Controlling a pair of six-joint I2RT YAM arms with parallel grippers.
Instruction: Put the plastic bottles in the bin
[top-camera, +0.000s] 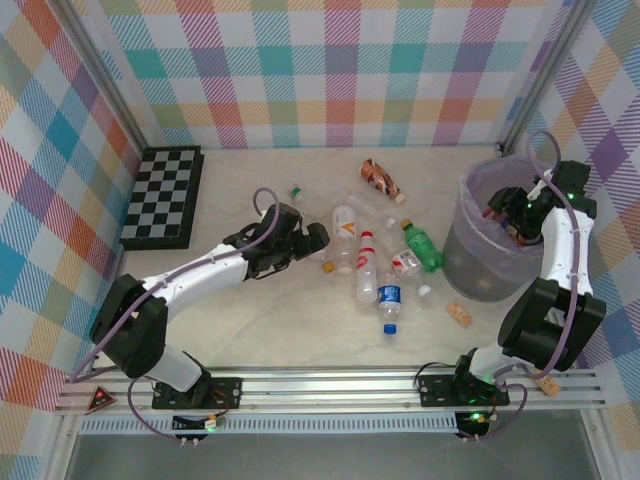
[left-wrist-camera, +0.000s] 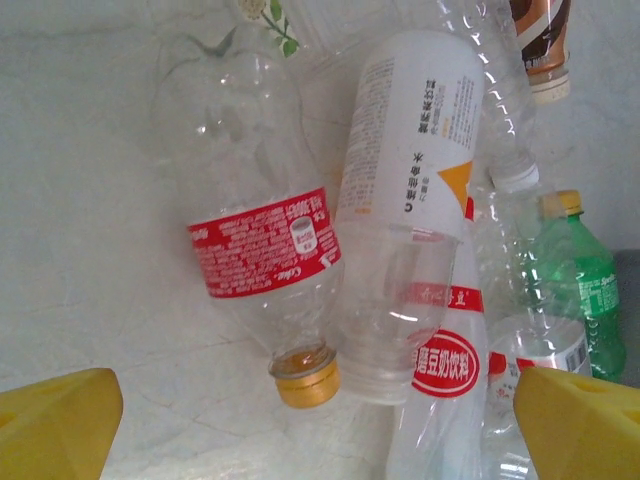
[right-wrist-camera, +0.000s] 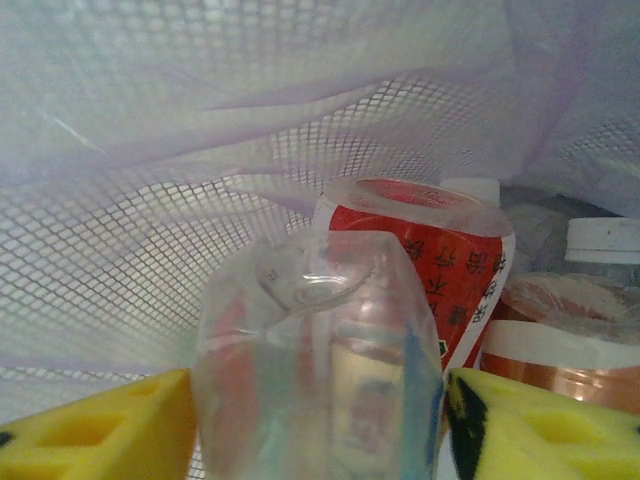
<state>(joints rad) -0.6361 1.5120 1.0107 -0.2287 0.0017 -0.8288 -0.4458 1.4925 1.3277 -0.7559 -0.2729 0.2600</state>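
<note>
Past the chessboard (top-camera: 165, 195) at far left, the left gripper (top-camera: 316, 240) hangs over the near edge of the loose bottles (top-camera: 366, 262), jaws spread wide and holding nothing. Its pads (left-wrist-camera: 55, 425) flank a red-label bottle (left-wrist-camera: 262, 240) lying on its side, with a white-label bottle (left-wrist-camera: 410, 130) lying against it.

The loose bottles lie mid-table in a scatter, mostly clear with red, white or blue labels. One green bottle (top-camera: 423, 246) sits toward the right and a brown-red bottle (top-camera: 380, 178) further back. All of these are left to move.

The bin (top-camera: 462, 255) stands at the right, lined with a pale bag (right-wrist-camera: 300, 90). Several bottles lie inside it, among them a red-wrapped bottle (right-wrist-camera: 440, 260).

The right gripper (right-wrist-camera: 320, 430) is at the bin's mouth with a clear bottle (right-wrist-camera: 320, 340) between its pads. Whether they grip it or only flank it I cannot tell. I judge the task under way, with more left than done.
</note>
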